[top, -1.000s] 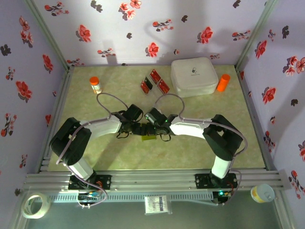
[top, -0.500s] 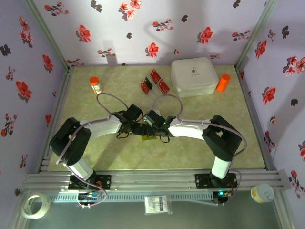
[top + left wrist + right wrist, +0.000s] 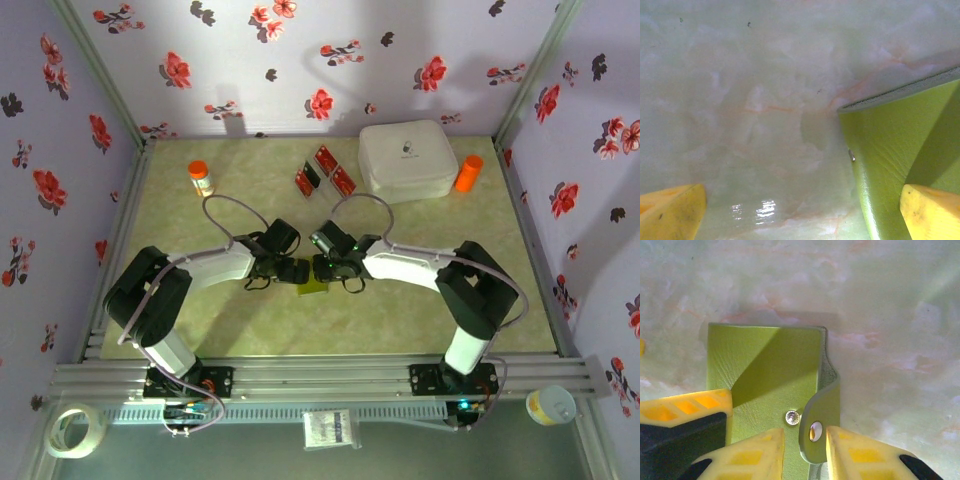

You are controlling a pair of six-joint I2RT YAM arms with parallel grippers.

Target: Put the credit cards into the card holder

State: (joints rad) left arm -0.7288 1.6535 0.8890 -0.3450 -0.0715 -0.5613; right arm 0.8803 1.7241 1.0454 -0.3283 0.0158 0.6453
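Since a second ago the right gripper (image 3: pixel 805 440) has eased apart and its arm has swung outward; its fingers (image 3: pixel 762 452) now stand slightly parted either side of the holder's (image 3: pixel 765 370) snap flap (image 3: pixel 822 405), not squeezing it. The left gripper (image 3: pixel 800 215) is spread wide, one fingertip (image 3: pixel 930 210) over the holder, which lies mid-table. The cards (image 3: pixel 343 181) lie far back beside a white box (image 3: pixel 408 160)

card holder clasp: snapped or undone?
Undone: the socket on the strap sits beside the stud on the card holder, not over it.
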